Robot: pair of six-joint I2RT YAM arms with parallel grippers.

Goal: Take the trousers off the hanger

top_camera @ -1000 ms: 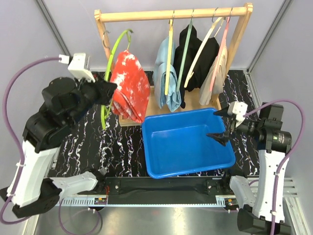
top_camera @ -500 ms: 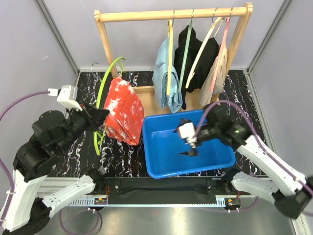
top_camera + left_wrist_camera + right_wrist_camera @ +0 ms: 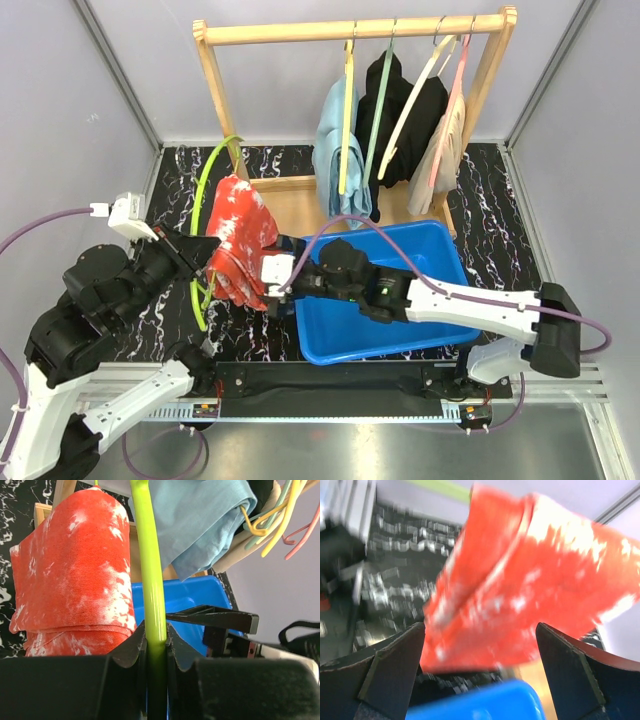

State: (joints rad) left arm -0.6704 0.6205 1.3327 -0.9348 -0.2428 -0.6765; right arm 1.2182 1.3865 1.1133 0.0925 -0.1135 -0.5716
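The red trousers [image 3: 238, 245] with white blotches hang folded over a green hanger [image 3: 205, 200], off the rack and above the left part of the table. My left gripper [image 3: 205, 262] is shut on the hanger's green bar [image 3: 150, 570], which runs up between its jaws [image 3: 156, 635]. In the left wrist view the trousers [image 3: 75, 570] hang just left of that bar. My right gripper [image 3: 262, 275] reaches across the blue bin [image 3: 420, 255] and stands open right by the trousers' lower edge. In the blurred right wrist view the red cloth [image 3: 535, 580] fills the space ahead of the open gripper [image 3: 480, 645], untouched by either finger.
A wooden rack [image 3: 350, 28] at the back carries light blue trousers [image 3: 335, 150], black ones [image 3: 385, 110] and beige ones [image 3: 440, 150] on hangers. The bin's left rim [image 3: 480, 705] lies under the right gripper. Grey walls close in both sides.
The right arm has swung left across the bin to the red trousers. The left arm has drawn the hanger and trousers down and toward the front.
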